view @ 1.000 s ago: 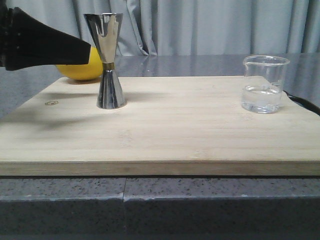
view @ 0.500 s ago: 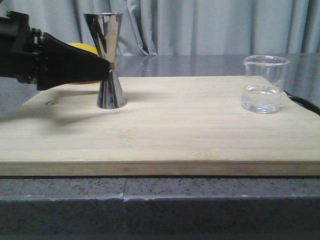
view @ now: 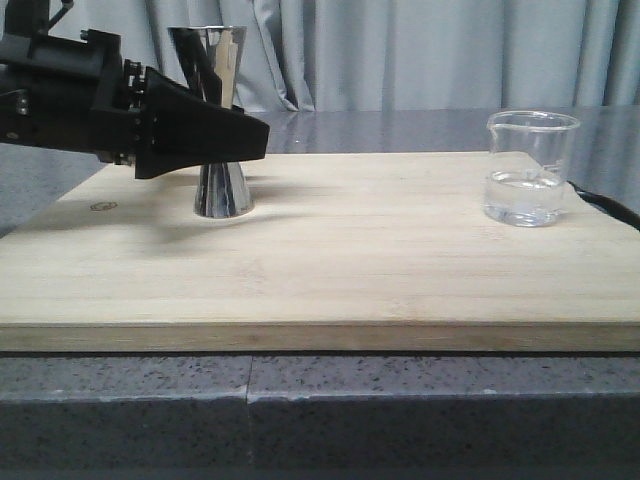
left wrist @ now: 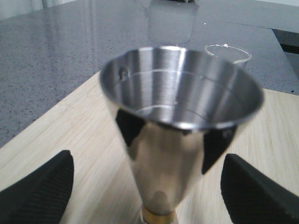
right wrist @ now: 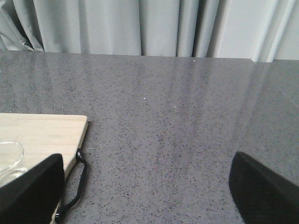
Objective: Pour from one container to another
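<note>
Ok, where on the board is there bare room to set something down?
The widest bare stretch of the board lies between the jigger and the beaker, plus the whole front strip. It is crowded at the back left, where the left hand straddles the jigger.

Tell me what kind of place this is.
Probably a staged kitchen or bar counter: a bamboo cutting board on a speckled grey countertop, a steel jigger, a glass beaker, and grey curtains behind.

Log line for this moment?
left gripper: open, straddling steel hourglass jigger | right gripper: open, empty | clear glass beaker: untouched, on bamboo board
</note>
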